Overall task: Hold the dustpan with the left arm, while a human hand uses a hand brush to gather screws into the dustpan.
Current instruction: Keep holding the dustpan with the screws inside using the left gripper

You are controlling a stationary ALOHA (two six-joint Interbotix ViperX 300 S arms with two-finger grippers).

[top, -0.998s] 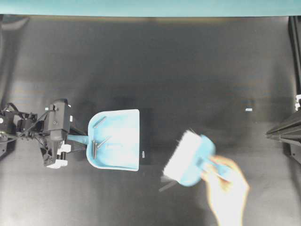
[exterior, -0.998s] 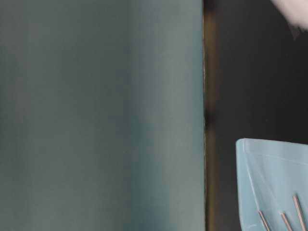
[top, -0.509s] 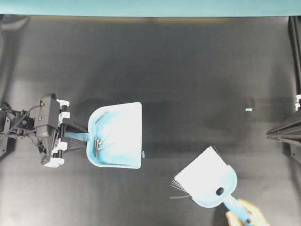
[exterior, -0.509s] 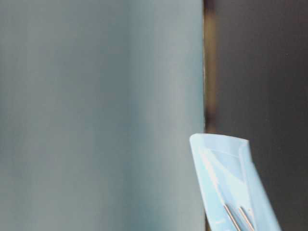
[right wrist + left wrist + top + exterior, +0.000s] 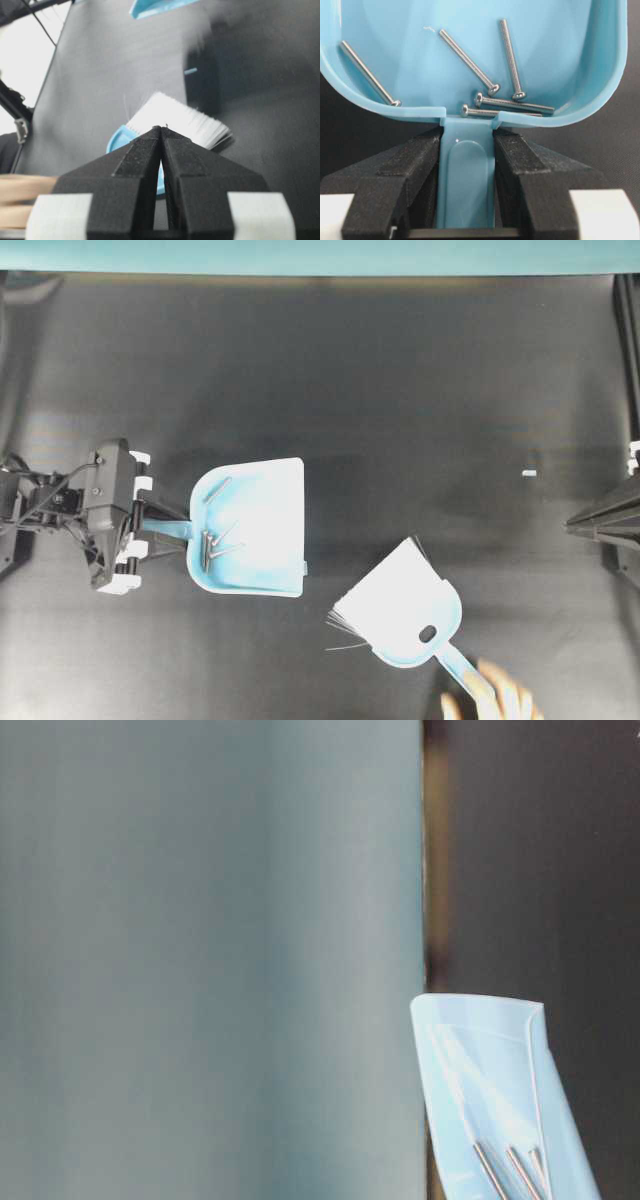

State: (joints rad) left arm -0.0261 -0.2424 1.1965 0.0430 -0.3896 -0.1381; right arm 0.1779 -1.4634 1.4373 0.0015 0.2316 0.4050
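Observation:
The light blue dustpan (image 5: 262,530) is tilted up off the black table, its mouth facing right. Several silver screws (image 5: 206,544) lie inside it near the handle, close up in the left wrist view as screws (image 5: 470,61) on the dustpan (image 5: 560,50). My left gripper (image 5: 163,530) is shut on the dustpan's handle (image 5: 467,185), with black fingers (image 5: 522,165) pressed on both sides. The hand brush (image 5: 400,610) lies apart at the lower right, held by the human hand (image 5: 490,702) at the bottom edge. My right gripper (image 5: 161,128) is shut and empty at the right edge.
A tiny pale blue speck (image 5: 529,473) lies on the right of the table. A small white bit (image 5: 305,567) sits by the dustpan's front corner. A teal wall (image 5: 320,255) runs along the far edge. The table-level view shows the tilted dustpan (image 5: 490,1090) beside that wall.
The hand has brought the brush slightly nearer the dustpan. The left gripper has tipped the dustpan's mouth upward, and the screws have stayed near the handle.

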